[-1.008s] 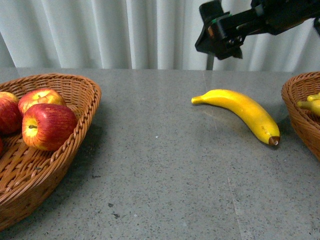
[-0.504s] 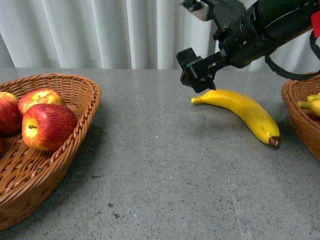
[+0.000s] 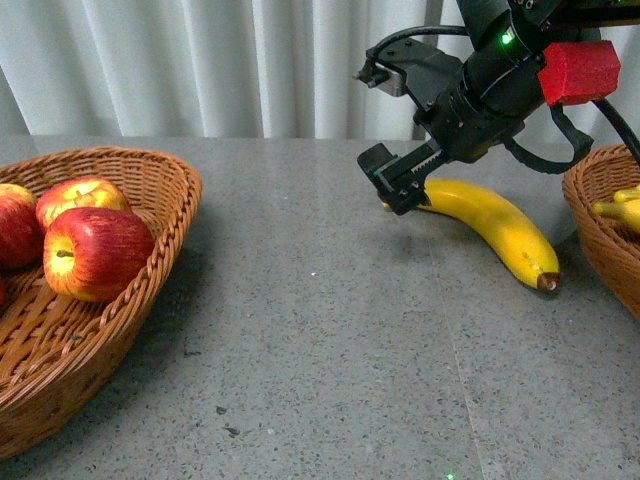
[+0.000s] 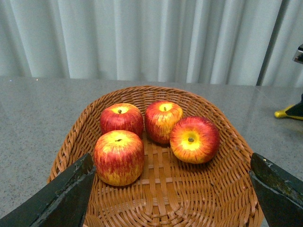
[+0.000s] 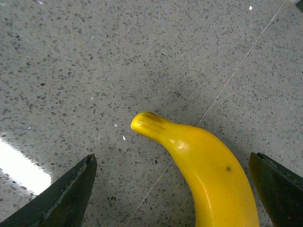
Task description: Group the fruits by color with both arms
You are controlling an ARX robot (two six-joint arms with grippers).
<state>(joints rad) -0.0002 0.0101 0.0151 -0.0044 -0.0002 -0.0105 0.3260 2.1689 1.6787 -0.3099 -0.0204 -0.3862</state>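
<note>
Over the stem end of the banana (image 3: pixel 495 228) hangs the right gripper (image 3: pixel 398 178), jaws spread wide, nothing held. From there its long axis runs away toward the right basket (image 3: pixel 600 235), tip nearest that basket. Far off, the left gripper (image 4: pixel 173 191) gapes short of the apples (image 4: pixel 156 132), so the right arm looks better placed.

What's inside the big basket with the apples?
Four red-and-yellow apples sit inside the wicker basket. Anything beneath them is covered; the rest shows only bare weave.
</note>
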